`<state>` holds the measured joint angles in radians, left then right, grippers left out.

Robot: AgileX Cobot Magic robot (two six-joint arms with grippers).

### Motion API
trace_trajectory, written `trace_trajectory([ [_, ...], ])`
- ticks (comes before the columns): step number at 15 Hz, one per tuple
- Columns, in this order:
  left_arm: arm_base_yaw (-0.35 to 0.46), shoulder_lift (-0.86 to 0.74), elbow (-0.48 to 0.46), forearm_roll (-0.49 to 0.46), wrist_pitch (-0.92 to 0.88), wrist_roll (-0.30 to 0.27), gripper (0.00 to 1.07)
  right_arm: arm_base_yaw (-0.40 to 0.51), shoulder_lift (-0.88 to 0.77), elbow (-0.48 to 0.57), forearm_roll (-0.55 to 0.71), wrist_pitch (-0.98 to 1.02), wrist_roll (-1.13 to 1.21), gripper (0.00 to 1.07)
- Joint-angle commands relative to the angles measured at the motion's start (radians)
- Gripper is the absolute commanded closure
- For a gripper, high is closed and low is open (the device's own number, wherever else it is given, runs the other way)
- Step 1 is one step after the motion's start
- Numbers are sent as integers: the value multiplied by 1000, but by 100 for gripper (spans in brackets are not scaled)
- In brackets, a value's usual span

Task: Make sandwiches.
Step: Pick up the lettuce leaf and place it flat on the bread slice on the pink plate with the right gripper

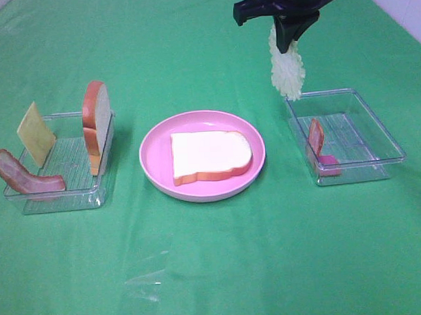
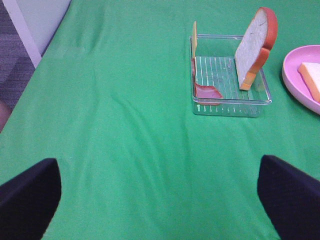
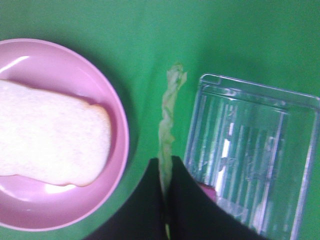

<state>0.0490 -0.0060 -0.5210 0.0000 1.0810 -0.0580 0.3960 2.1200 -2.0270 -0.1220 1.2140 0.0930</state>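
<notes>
Green cloth [image 1: 216, 270], overhead: bread slice [image 1: 210, 156] down on pink plate [image 1: 151, 160]; my right gripper [image 1: 287, 44] pinches lettuce [image 1: 289, 72], up right of plate. Left wrist: left gripper [image 2: 160, 197] open, well left of plate; cheese [image 2: 194, 35], bacon [image 2: 206, 91], second slice [image 2: 255, 45] unplaced. Right wrist: lettuce hangs just off plate.

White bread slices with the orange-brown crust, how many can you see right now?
2. A flat white bread slice lies on the round pink plate; an upright white bread slice stands in the left clear plastic tray. None appears hidden.
</notes>
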Motion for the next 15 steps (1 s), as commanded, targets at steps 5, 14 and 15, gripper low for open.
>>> trace_trajectory([
  [5, 5, -3, 2, 0, -3, 3, 7, 7, 39, 1, 417, 11, -98, 107],
  [14, 5, -3, 2, 0, -3, 3, 7, 164, 98, 1, 457, -138, -138, 107],
  [15, 5, -3, 2, 0, -3, 3, 7, 164, 99, 1, 447, -140, -138, 107],
])
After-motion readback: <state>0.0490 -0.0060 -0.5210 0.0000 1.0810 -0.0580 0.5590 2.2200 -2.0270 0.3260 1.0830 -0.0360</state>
